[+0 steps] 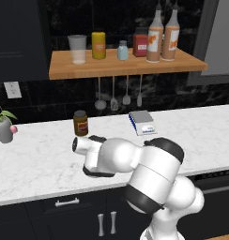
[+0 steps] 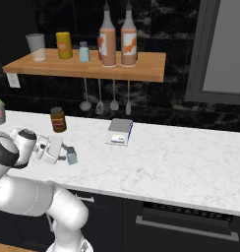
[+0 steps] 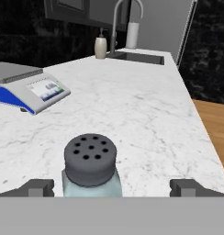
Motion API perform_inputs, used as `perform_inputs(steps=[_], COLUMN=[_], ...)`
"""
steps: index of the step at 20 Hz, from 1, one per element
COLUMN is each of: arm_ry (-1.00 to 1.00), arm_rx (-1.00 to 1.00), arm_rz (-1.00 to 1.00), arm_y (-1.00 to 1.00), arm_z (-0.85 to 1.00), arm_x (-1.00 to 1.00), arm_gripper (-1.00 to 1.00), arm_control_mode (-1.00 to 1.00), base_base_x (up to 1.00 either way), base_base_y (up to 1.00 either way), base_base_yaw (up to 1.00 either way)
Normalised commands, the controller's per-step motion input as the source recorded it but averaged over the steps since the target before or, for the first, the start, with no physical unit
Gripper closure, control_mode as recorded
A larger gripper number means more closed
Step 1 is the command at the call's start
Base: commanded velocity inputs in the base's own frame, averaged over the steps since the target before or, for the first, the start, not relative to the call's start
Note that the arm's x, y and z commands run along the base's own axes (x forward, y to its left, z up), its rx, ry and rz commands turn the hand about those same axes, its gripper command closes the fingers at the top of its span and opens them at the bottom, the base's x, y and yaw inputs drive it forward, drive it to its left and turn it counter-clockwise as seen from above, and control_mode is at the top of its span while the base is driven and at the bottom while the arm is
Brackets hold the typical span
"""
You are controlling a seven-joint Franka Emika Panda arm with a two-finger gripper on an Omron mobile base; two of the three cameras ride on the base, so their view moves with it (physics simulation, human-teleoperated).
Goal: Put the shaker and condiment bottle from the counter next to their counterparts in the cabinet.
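The wide white marble worktop (image 2: 181, 157) is carrying the small pale-blue, grey-capped shaker (image 3: 90, 167), standing upright between the fully spread, empty fingers (image 3: 40, 187). The shaker pickup is underway; next, closing squarely on its body looks necessary.

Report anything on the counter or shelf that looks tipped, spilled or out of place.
Nothing stands out. The shaker stands upright on the counter between the open gripper's fingers, not yet gripped. The two bottles, the second shaker and the other containers stand upright on the shelf. No spills show.
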Motion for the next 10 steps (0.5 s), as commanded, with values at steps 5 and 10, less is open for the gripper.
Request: perform_inputs(steps=[5,10], arm_ry=[0.0,0.0], arm_rx=[0.0,0.0], arm_rz=[0.0,0.0], arm_y=[0.0,0.0], arm_z=[-0.14,-0.02], arm_x=[0.0,0.0], arm_gripper=[-1.0,-1.0], arm_control_mode=[-1.0,-1.0], base_base_x=[0.0,0.0], base_base_y=[0.0,0.0], base_base_yaw=[0.0,0.0])
